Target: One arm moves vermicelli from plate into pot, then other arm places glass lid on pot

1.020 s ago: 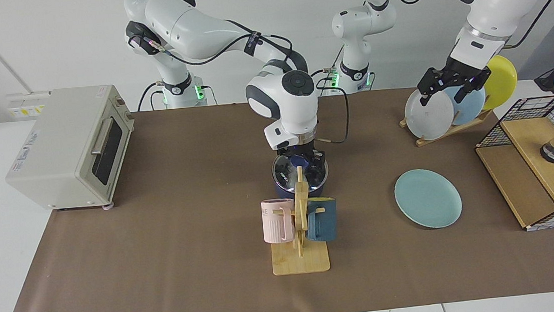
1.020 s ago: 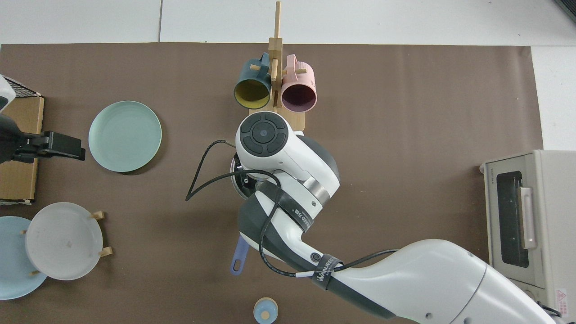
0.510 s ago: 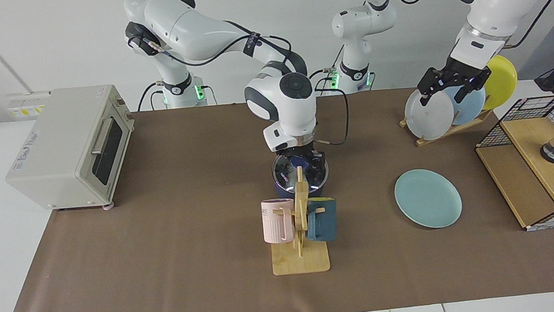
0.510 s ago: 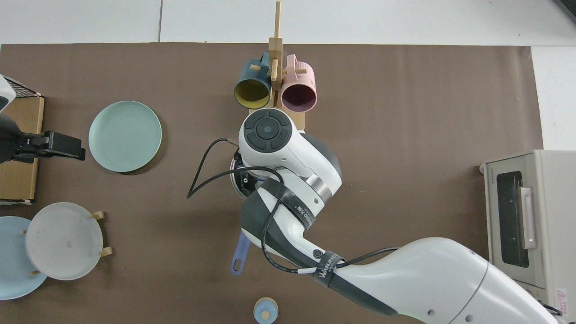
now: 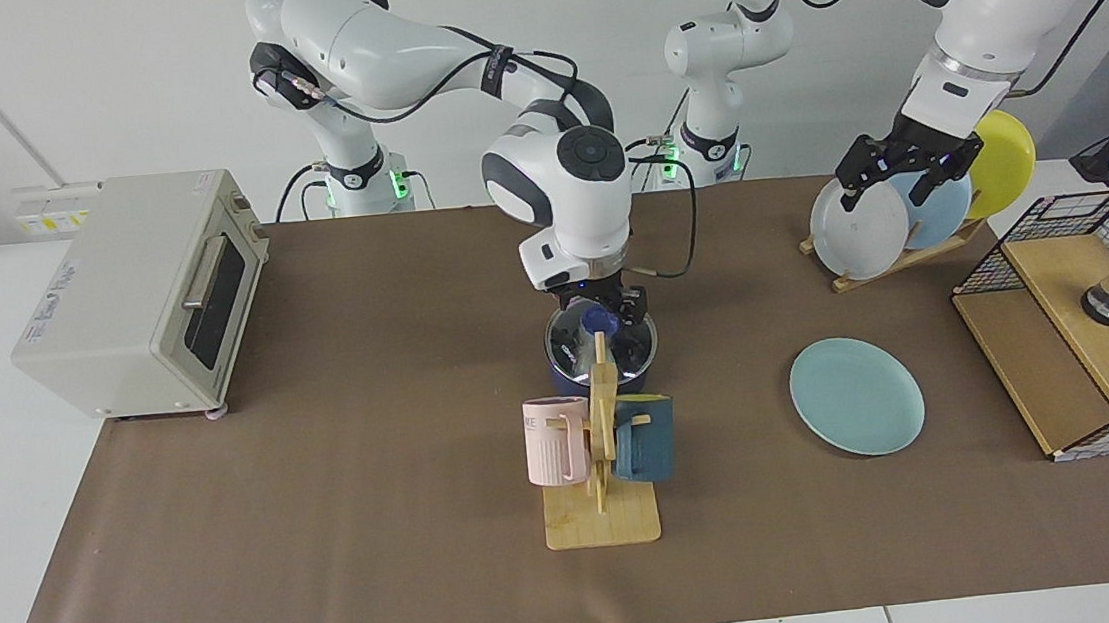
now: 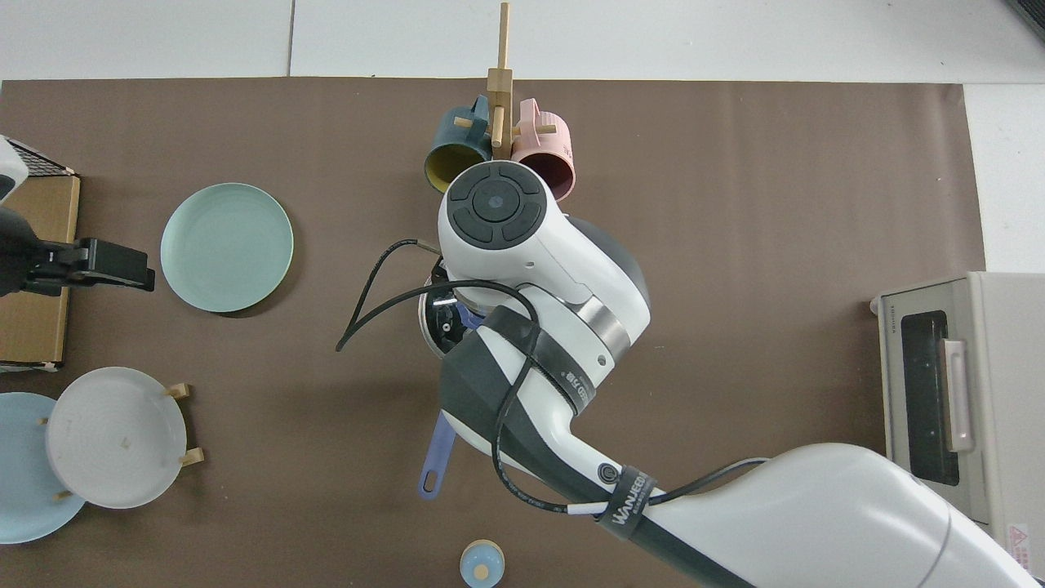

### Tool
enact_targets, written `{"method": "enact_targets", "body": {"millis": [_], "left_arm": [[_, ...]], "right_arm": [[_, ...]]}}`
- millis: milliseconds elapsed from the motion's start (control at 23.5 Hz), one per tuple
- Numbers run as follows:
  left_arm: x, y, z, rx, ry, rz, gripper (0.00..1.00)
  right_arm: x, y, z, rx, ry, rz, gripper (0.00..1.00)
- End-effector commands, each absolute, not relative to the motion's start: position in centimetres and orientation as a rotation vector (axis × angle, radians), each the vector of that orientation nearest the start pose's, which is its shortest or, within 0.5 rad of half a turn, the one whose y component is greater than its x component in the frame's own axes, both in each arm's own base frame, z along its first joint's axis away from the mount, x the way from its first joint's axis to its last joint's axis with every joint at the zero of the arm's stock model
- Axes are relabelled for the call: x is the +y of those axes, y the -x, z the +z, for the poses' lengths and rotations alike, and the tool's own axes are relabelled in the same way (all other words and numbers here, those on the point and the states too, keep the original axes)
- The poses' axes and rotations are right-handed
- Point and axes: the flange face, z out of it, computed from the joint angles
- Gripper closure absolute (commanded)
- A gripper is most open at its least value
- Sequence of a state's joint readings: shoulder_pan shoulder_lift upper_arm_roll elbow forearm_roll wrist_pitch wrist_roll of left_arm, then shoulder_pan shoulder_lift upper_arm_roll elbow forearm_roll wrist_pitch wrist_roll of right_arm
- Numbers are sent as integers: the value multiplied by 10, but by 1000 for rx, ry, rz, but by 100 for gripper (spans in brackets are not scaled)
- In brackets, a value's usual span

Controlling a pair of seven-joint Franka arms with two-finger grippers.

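Rising off the glass lid [image 5: 601,339] with jaws apart, right gripper [image 5: 600,303]; left gripper [image 5: 907,170] waits, spread.

A black strap [image 6: 630,502] wrapping the white robot arm in the top view is showing white letters that seem to be reading "WANJEED", though the ending is curling out of sight. The beige boxy toaster oven [image 6: 939,367] is carrying a small dark brand word at its upper front corner in the top view, too fine to be making out. A label on the oven's top in the facing view is staying illegible.
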State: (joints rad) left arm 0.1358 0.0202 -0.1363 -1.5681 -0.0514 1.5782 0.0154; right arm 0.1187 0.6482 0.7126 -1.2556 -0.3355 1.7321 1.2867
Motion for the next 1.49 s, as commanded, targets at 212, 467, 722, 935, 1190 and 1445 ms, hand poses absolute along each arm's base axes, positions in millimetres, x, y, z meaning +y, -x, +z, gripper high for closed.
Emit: {"method": "enact_targets", "body": {"millis": [212, 467, 722, 935, 1190, 1445], "left_arm": [[-6, -554, 619, 29, 3171, 22, 0], [-6, -554, 619, 27, 3171, 22, 0], [-6, -554, 619, 29, 3171, 22, 0], [-6, -554, 619, 29, 3171, 22, 0], [-6, -554, 619, 29, 3171, 22, 0], [-6, -554, 619, 29, 3171, 22, 0]], "right_arm": [[324, -599, 516, 465, 3132, -32, 0], [231, -621, 527, 324, 3147, 22, 0], [139, -630, 537, 247, 3158, 6, 0], [78, -626, 561, 114, 3192, -37, 0], [37, -596, 606, -17, 3208, -100, 0], [14, -566, 639, 52, 3145, -162, 0]]}}
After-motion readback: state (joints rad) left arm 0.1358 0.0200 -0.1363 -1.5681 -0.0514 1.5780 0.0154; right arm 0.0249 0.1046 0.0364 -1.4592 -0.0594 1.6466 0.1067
